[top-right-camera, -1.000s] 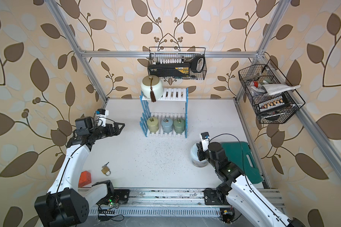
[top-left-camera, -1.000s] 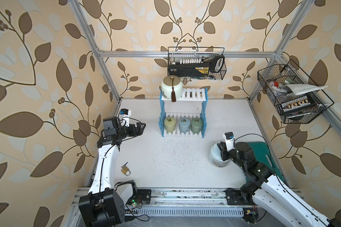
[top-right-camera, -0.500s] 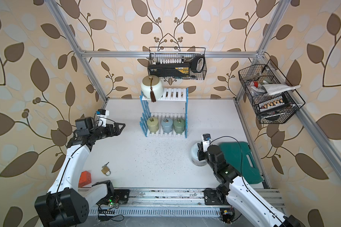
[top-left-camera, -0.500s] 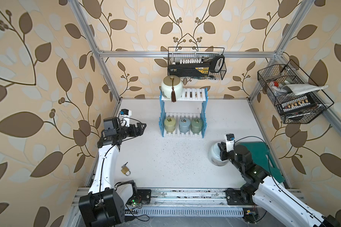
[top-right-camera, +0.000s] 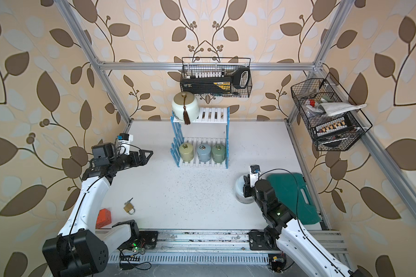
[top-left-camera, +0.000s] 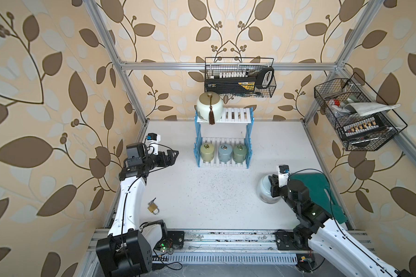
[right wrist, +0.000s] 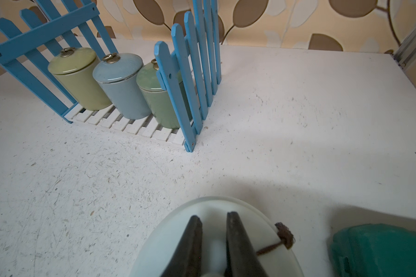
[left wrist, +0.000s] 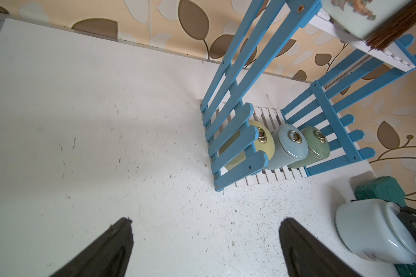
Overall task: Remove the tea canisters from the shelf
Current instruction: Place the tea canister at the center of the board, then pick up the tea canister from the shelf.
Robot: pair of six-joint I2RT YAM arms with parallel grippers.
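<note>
Top views show the left gripper with jaws spread wide above the table, well apart from the shelf. The cream canister stands on the shelf's upper board. Below stand the yellow-green canister, the grey-blue canister and the sage canister. Rightward, the pale-blue canister sits on the table, with the right gripper narrowly straddling its knob; whether it grips, I cannot tell.

— What's the tally?
— Three small cylinders, one cream jar, one pale-blue jar.
— Anything else?
— One shelf, two wire baskets, one padlock, one green case, one orange block.
</note>
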